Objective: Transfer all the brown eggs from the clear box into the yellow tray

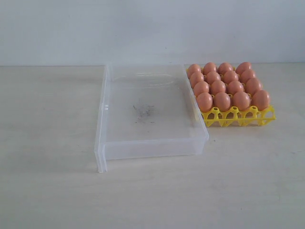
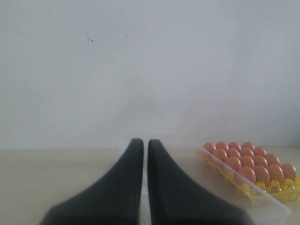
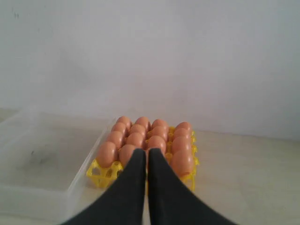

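Several brown eggs [image 1: 223, 100] fill the cups of the yellow tray [image 1: 238, 117], which stands right of the clear box [image 1: 147, 143]. The box holds no eggs; only dark scuffs mark its floor. The eggs [image 2: 248, 161] and the tray [image 2: 276, 187] also show in the left wrist view, behind the box's wall [image 2: 262, 197]. My left gripper [image 2: 145, 143] is shut and holds nothing, back from the box. My right gripper [image 3: 146, 152] is shut too, empty, short of the tray [image 3: 101, 176] and its eggs [image 3: 136, 139]. Neither arm shows in the exterior view.
A pale wooden table [image 1: 47, 191] carries everything, with a plain white wall [image 1: 143, 28] behind it. The box's low transparent walls rise beside the tray's left edge.
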Motion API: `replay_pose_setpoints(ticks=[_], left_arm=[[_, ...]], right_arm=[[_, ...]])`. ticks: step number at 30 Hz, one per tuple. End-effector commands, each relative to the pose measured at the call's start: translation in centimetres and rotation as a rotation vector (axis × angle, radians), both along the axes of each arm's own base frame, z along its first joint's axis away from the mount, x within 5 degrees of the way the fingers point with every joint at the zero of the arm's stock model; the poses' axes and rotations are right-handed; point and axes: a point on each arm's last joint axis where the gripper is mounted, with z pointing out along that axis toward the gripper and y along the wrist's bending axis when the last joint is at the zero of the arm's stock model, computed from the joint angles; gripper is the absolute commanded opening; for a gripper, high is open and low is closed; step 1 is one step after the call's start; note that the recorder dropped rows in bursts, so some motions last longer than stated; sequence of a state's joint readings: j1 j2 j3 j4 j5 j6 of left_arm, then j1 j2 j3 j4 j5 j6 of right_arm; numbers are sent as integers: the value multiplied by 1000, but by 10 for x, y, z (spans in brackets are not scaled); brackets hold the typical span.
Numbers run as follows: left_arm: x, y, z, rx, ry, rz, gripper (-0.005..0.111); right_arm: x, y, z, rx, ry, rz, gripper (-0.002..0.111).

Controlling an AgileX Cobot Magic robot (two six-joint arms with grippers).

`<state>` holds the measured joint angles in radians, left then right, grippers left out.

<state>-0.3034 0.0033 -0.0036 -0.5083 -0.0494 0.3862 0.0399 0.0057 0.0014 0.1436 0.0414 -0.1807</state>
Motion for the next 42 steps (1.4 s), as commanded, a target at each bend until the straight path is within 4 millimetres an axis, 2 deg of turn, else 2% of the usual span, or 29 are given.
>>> replay_pose_setpoints(ticks=[1, 10, 42], left_arm=[[0, 0, -1, 2, 5, -3, 4], [0, 0, -1, 2, 5, -3, 4], [0, 0, -1, 2, 5, -3, 4]], right_arm=[[-1, 6, -6, -33, 63, 65, 0], [-1, 6, -6, 131, 76, 67, 0], [-1, 7, -7, 130, 87, 75, 0]])
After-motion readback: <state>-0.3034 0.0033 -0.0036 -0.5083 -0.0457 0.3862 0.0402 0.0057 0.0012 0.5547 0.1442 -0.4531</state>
